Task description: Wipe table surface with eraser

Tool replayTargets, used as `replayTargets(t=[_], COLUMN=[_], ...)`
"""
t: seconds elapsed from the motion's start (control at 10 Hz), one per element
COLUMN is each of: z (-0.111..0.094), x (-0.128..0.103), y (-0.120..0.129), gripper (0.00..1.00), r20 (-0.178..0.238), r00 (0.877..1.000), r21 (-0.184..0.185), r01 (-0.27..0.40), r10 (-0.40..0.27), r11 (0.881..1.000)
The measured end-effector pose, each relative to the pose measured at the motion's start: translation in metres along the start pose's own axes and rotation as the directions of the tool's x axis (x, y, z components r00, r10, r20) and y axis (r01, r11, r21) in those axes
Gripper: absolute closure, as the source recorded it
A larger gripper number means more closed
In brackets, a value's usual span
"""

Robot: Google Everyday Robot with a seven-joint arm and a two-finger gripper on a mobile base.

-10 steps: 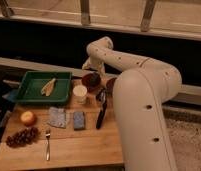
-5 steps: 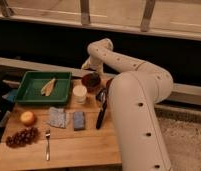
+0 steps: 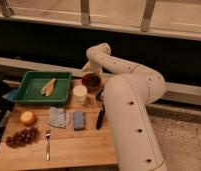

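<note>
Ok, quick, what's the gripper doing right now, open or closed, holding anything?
Gripper: open, nothing visibly held, above the far side of the brown bowl, beyond the white cup.

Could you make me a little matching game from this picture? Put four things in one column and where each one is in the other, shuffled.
Things:
1. black-handled kitchen tool
2. grapes
3. pincer
4. fork

Places:
A. at the far side of the table, by the brown bowl
B. lying just right of the blue pad
C. near the table's front left corner
D. lying just right of the grapes

Pairs: 1-B, 2-C, 3-A, 4-D
</note>
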Motion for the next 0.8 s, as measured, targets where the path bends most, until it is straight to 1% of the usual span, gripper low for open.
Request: replayTargets(t=[0.4, 0.5, 0.6, 0.7, 0.8], z=[0.017, 0.02, 0.02, 0.02, 0.019], x=[-0.006, -0.007, -0.009, -0.009, -0.01], y=[-0.009, -0.011, -0.011, -0.011, -0.011], gripper=[0.2, 0.23, 0.3, 0.42, 0.5], r20=[0.005, 0.005, 0.007, 0.013, 0.021], r00=[1.0, 1.0, 1.0, 1.0, 1.0], r21=[0.045, 0.052, 0.054, 0.059, 0.063], r01=[-0.003, -0.006, -0.008, -0.007, -0.004], r10=[0.003, 0.006, 0.007, 0.007, 0.003], r11=[0.999, 0.999, 0.999, 0.998, 0.998])
